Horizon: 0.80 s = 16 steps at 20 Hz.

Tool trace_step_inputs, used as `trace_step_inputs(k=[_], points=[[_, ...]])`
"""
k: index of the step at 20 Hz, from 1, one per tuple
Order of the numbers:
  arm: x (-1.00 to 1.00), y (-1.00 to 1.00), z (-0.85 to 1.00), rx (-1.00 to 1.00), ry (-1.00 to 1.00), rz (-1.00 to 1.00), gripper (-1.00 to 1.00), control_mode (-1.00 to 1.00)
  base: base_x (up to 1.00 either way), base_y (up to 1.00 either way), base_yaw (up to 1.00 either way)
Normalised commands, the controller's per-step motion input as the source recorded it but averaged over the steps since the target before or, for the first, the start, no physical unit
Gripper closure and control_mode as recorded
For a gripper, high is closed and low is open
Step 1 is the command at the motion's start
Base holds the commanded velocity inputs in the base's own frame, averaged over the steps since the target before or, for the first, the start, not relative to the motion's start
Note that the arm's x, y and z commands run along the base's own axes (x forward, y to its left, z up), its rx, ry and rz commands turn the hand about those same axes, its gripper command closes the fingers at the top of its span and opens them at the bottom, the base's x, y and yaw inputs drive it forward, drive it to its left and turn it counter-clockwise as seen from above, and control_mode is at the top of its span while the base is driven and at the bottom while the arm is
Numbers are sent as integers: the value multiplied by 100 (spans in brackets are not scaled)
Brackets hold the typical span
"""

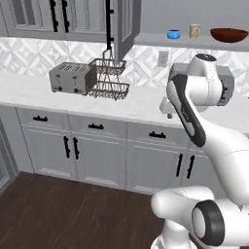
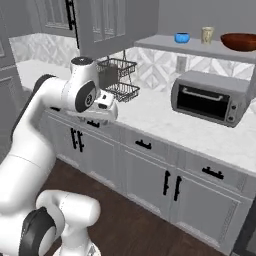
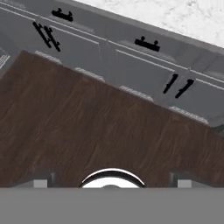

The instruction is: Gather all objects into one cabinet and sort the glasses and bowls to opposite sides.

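The cabinet's grey shelf (image 1: 160,40) (image 2: 155,44) lies open above the counter, its door (image 1: 125,26) (image 2: 102,25) swung out to the left. On it, left to right, stand a squat blue cup (image 1: 173,34) (image 2: 182,37), a beige mug (image 1: 194,30) (image 2: 207,35) and a wide red-brown bowl (image 1: 228,34) (image 2: 240,41). My gripper (image 3: 111,181) is open and empty, with its fingertips (image 3: 41,180) far apart. It hangs at counter-edge height, well below the shelf, and faces down at the wooden floor and the lower cabinet fronts.
A silver toaster (image 1: 73,78) and a two-tier wire basket (image 1: 109,78) (image 2: 120,77) stand on the white counter (image 1: 29,87), under the open door. A toaster oven (image 2: 210,97) sits below the shelf. Lower cabinets with black handles (image 3: 144,43) line the front.
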Motion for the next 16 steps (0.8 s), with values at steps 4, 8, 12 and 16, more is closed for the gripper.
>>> trace_step_inputs(k=[4,8,12,16], points=[[0,0,0,0,0,0,-100,100,-12,-4,92],[0,0,0,0,0,0,-100,100,-11,-1,91],[0,0,0,0,0,0,-100,100,-6,-3,96],[0,0,0,0,0,0,-100,100,-2,-4,100]])
